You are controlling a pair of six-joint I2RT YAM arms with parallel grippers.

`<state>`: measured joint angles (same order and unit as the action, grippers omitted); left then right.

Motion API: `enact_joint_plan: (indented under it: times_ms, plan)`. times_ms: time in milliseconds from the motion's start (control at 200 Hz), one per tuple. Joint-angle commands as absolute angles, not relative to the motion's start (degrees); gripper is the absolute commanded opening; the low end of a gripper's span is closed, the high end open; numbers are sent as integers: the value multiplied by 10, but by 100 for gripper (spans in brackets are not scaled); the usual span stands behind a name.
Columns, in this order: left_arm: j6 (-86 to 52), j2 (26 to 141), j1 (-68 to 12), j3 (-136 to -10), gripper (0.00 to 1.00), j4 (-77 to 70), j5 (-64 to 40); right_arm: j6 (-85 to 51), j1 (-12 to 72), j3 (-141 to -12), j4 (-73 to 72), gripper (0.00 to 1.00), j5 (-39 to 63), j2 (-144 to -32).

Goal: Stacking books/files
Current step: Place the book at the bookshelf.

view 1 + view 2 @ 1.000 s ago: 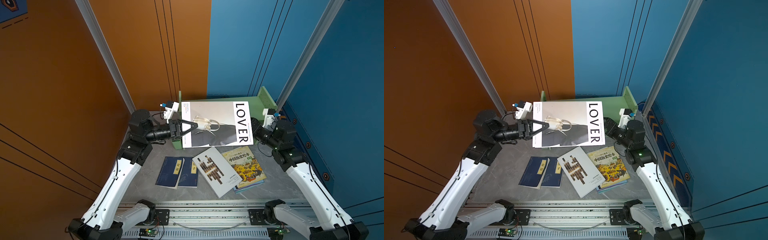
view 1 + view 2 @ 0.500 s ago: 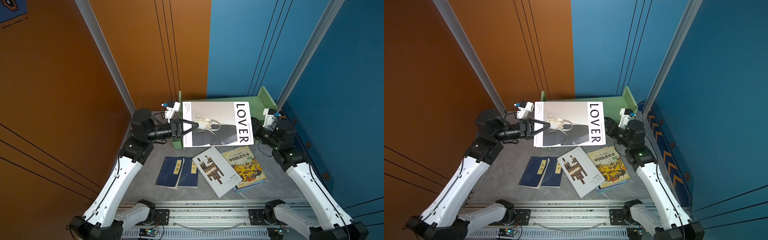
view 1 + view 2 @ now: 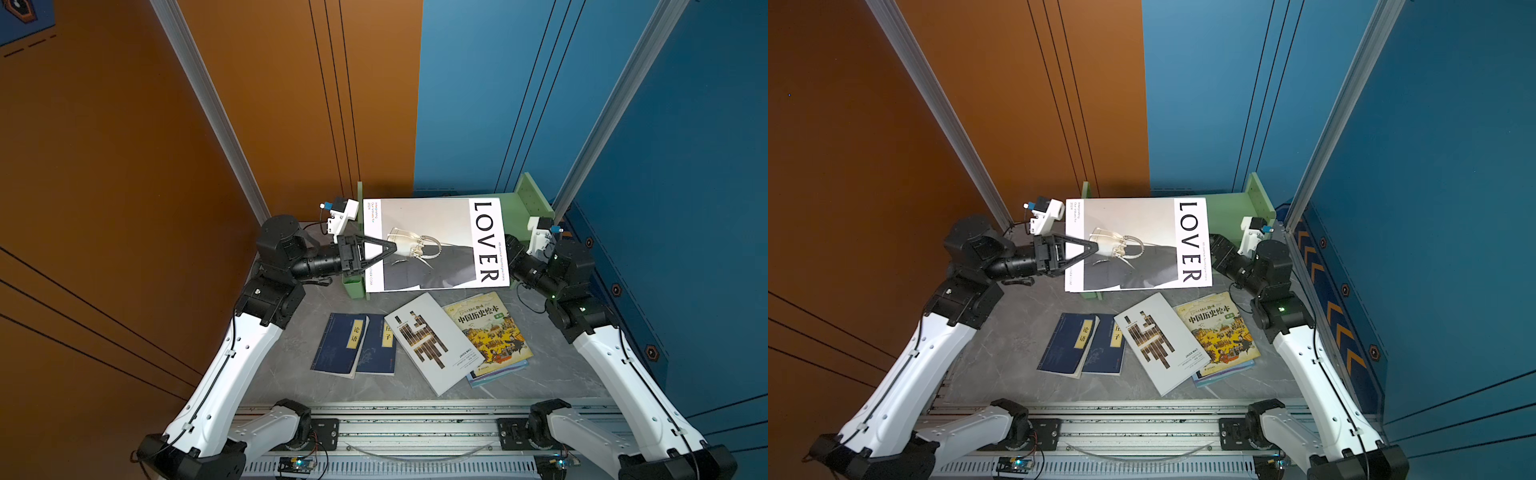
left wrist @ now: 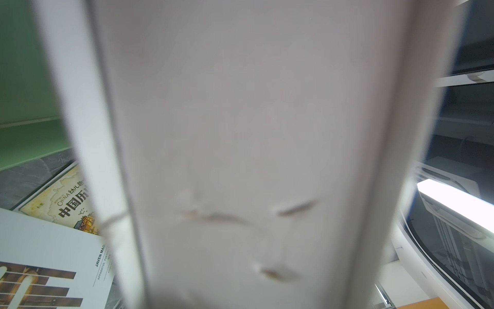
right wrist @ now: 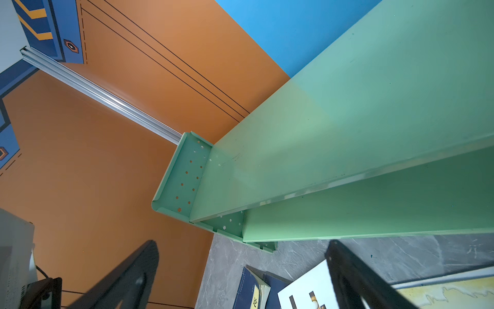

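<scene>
The left end effector [image 3: 390,249] pinches the 9 o'clock edge of the thick white "LOVER" book [image 3: 436,232], held cover-up at 12 o'clock over the green metal book rack [image 3: 530,199]. The right end effector [image 5: 242,243], fingers spread wide, waits at that book's 3 o'clock edge, its tips hidden in both top views. On the grey marbled surface [image 3: 552,365] lie two navy yellow-labelled books [image 3: 345,345] at 8 o'clock. A white book with brown-black bars [image 3: 432,345] at centre overlaps a yellow illustrated Chinese picture book [image 3: 490,332] at 4 o'clock, which lies atop a thin light-blue book [image 3: 498,372].
</scene>
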<state>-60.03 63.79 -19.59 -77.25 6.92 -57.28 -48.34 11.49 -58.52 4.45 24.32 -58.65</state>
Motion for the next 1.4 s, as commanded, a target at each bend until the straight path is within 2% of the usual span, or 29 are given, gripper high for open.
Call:
enact_joint_plan:
  times_ms: [0, 816, 1397]
  plan:
    - [-600, 635, -202, -800, 17, 36, -576, -495, 110, -581, 18, 100, 260, -577]
    - [-638, 665, -206, -841, 17, -51, -552, -515, 99, -592, -24, 100, 283, -587]
    - [-665, 737, -233, -895, 17, -124, -535, -572, 44, -583, -94, 100, 324, -582]
